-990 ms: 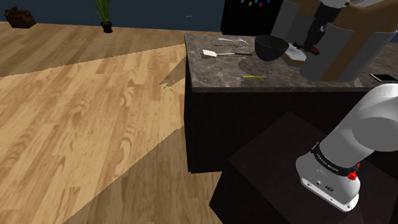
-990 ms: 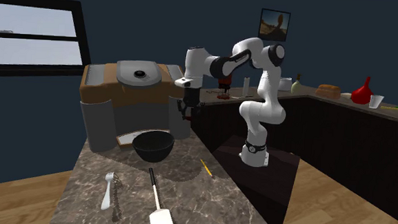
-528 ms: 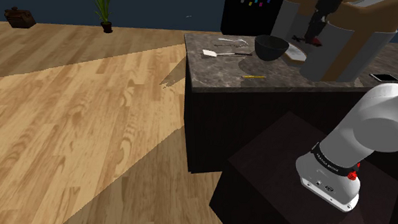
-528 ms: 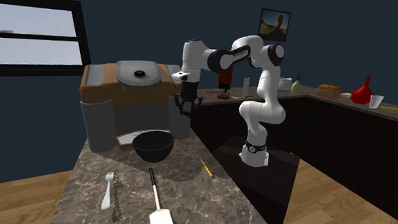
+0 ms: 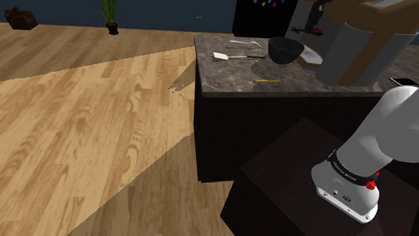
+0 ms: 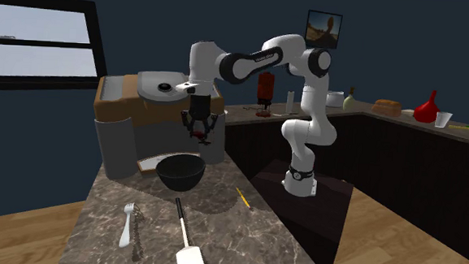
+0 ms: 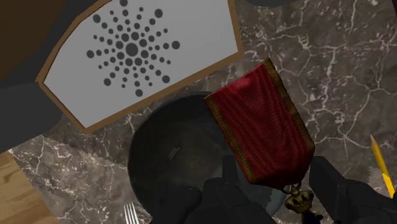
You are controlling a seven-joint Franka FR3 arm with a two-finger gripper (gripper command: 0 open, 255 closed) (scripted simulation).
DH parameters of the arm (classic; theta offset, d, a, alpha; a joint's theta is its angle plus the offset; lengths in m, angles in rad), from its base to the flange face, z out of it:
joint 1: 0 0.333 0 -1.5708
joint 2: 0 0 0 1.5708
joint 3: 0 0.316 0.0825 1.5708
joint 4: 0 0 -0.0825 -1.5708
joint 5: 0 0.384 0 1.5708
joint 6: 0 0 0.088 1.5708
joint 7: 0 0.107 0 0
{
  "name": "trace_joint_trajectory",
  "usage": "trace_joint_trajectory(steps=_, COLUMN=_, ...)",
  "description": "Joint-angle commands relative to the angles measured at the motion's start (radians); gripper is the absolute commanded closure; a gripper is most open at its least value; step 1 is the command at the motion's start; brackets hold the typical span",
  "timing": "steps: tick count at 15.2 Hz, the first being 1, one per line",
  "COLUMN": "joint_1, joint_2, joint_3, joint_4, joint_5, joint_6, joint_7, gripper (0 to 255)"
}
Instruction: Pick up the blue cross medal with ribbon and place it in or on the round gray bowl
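My black gripper (image 7: 280,194) is shut on the medal, whose dark red ribbon (image 7: 261,127) sticks out between the fingers, with a small gold crown piece (image 7: 298,200) at its lower end. The cross itself is hidden. Directly under the ribbon sits the round dark bowl (image 7: 168,162) on the marble counter. In the second exterior view the gripper (image 6: 198,135) hangs a little above the bowl (image 6: 181,171), holding the medal (image 6: 198,138). From the shoulder view the bowl (image 5: 285,49) stands at the counter's far side, with the gripper (image 5: 314,23) above and just right of it.
A large brown and grey machine (image 6: 157,107) with a dotted grey tray (image 7: 133,51) stands right behind the bowl. A fork (image 6: 127,224), a white spatula (image 6: 186,243) and a yellow pencil (image 6: 242,196) lie on the marble counter (image 6: 245,233). A phone (image 5: 404,81) lies near the stand.
The arm has swung towards the second exterior view's left and risen slightly, carrying the medal from beside the machine's front corner to above the bowl.
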Motion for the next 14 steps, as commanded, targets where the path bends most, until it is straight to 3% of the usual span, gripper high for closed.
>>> trace_joint_trajectory(steps=1, joint_1=0.011, joint_2=0.106, joint_3=-0.033, joint_4=0.089, joint_5=0.078, joint_6=-0.009, joint_7=-0.05, gripper=255)
trace_joint_trajectory(steps=3, joint_1=0.003, joint_2=0.221, joint_3=-0.054, joint_4=0.192, joint_5=0.168, joint_6=-0.031, joint_7=-0.102, gripper=255)
trace_joint_trajectory(steps=5, joint_1=-0.038, joint_2=0.367, joint_3=-0.061, joint_4=0.335, joint_5=0.281, joint_6=-0.077, joint_7=-0.161, gripper=255)
trace_joint_trajectory(steps=14, joint_1=-0.043, joint_2=0.376, joint_3=-0.043, joint_4=0.225, joint_5=0.291, joint_6=0.041, joint_7=-0.168, gripper=255)
